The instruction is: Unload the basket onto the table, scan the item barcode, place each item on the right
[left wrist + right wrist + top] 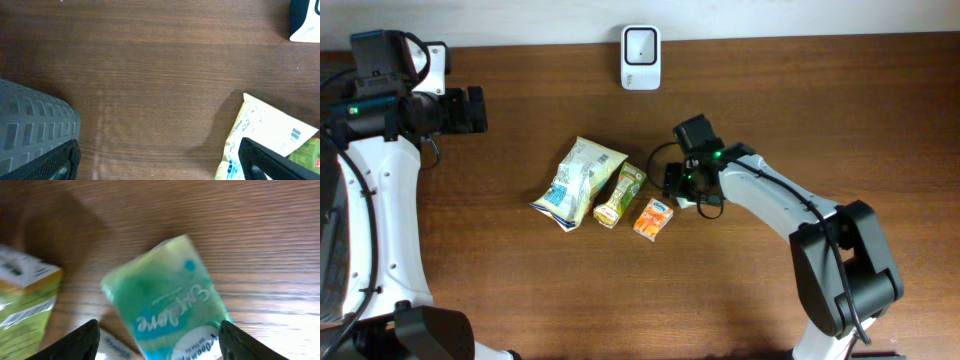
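Two robot arms work at a dark brown wooden table (pixel 520 300) where a scanning job is under way. The right gripper (pixel 672 183) hangs low over a small green and teal plastic packet with white lettering (pixel 165 295), which lies just right of the row of goods at the table's middle. The gripper's black fingers (pixel 85 342) stand spread, one on each side of the packet. The wrist view is blurred, so it cannot be told whether they press on the packet or merely flank it. From overhead the packet is almost wholly hidden under the gripper.

To its left lie three more goods, near one another:
- a small orange carton (pixel 654 218), closest to the gripper
- a slim green pouch (pixel 621 194)
- a crinkled pale yellow snack bag with blue print (pixel 578 182), whose barcode shows face-up in the left wrist view

The white, rounded barcode scanner with a dark window (pixel 640 58) stands at the far edge of the table, well apart from the goods.

The left gripper (pixel 478 110) hovers at the far left corner, away from the goods, its fingers spread wide with nothing between them.
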Controlling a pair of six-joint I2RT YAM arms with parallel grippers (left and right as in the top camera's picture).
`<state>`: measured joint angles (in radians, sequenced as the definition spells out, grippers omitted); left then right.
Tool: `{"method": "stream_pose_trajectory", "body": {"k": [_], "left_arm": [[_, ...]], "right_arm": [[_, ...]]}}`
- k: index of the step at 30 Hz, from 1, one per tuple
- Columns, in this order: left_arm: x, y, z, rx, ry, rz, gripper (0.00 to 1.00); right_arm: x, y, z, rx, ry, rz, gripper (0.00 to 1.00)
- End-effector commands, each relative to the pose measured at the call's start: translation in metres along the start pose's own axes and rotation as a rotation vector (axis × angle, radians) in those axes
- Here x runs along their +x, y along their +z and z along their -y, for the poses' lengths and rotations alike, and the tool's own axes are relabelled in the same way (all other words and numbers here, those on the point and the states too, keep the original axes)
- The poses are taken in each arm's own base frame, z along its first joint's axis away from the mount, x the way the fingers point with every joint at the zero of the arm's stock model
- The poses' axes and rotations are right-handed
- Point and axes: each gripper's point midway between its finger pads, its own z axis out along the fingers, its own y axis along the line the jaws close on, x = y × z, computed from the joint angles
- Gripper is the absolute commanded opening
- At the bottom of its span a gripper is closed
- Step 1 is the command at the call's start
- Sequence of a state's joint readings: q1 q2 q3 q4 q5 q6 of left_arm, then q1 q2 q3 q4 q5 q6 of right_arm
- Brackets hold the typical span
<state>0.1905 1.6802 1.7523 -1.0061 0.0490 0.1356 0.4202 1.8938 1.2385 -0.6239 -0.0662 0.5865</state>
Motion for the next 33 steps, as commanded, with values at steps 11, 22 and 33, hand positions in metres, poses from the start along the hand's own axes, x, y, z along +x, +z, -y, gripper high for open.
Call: {"method": "stream_pose_trajectory", "body": {"k": [11, 22, 33], "left_arm": [[0.000, 0.003, 0.000, 0.009, 0.012, -0.004, 0.99], [0.000, 0.003, 0.000, 0.009, 0.012, -0.004, 0.99], [0.000, 0.003, 0.000, 0.009, 0.012, -0.004, 0.99]], "right_arm": [[0.002, -0.028, -0.058, -0.226, -0.046, -0.100, 0.16], [-0.022, 0.028, -0.040, 0.005, 0.173, 0.124, 0.10], [0.010, -0.006, 0.053, 0.181, 0.067, -0.211, 0.11]]}}
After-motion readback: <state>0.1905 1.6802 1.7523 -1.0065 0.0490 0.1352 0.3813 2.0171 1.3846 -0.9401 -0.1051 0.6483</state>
